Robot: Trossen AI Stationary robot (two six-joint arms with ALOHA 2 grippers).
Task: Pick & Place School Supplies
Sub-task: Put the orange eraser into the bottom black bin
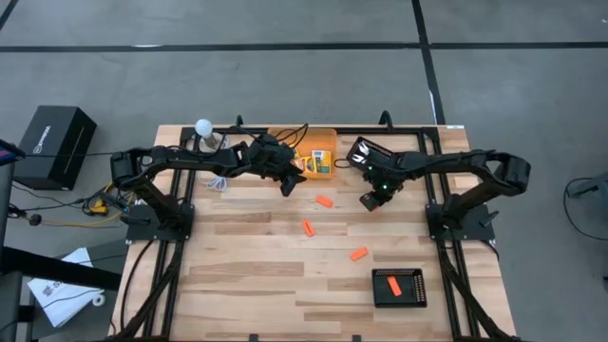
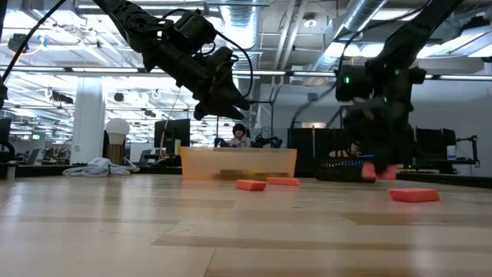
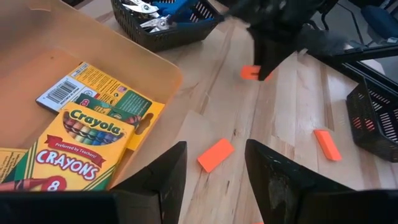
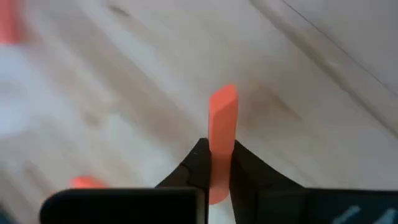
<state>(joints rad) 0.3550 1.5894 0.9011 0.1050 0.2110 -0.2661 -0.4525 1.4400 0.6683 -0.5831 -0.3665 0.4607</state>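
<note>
2 dark, jointed arms with black cables along them; a green light glows on the right arm (image 2: pixel 347 79)

Both arms reaching inward at the far half of the table.
Left gripper (image 1: pixel 288 186) raised, fingers (image 3: pixel 155 180) spread. Right gripper (image 4: pixel 214 168) low, angled down, jaws clamped on an orange piece.

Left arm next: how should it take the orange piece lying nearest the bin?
Come straight down with the left end effector, open now, onto the orange piece. It lies flat beside the bin, so close across its narrow width at mid-length.
</note>
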